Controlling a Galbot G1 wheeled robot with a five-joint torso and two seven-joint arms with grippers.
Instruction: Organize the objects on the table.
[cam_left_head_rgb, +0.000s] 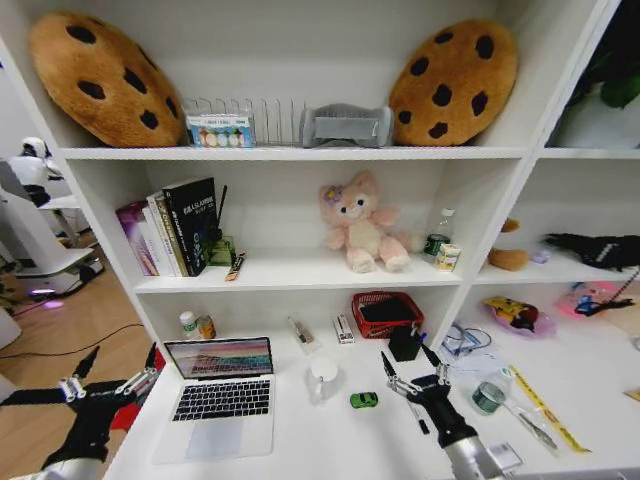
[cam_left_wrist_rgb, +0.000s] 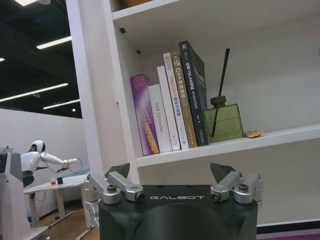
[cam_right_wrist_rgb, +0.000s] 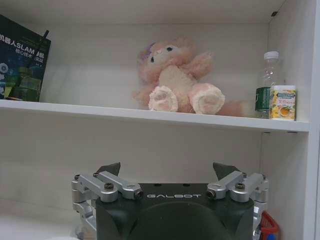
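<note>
The right gripper (cam_left_head_rgb: 413, 374) hangs over the table (cam_left_head_rgb: 330, 440) with its fingers spread wide and nothing between them. The toy car (cam_left_head_rgb: 364, 400) sits at about its nine o'clock, just beside it, with the mug (cam_left_head_rgb: 322, 380) farther the same way. The car looks light, hard and apt to roll, so I judge a pinch across its sides best. The left gripper (cam_left_head_rgb: 108, 376) waits wide open and empty off the table's left edge, at nine o'clock from the laptop (cam_left_head_rgb: 222, 392).

The white table (cam_left_head_rgb: 330, 440) holds a laptop (cam_left_head_rgb: 218, 395), a mug (cam_left_head_rgb: 322, 379), a green toy car (cam_left_head_rgb: 363, 400) and a yellow ruler (cam_left_head_rgb: 545, 408).
</note>
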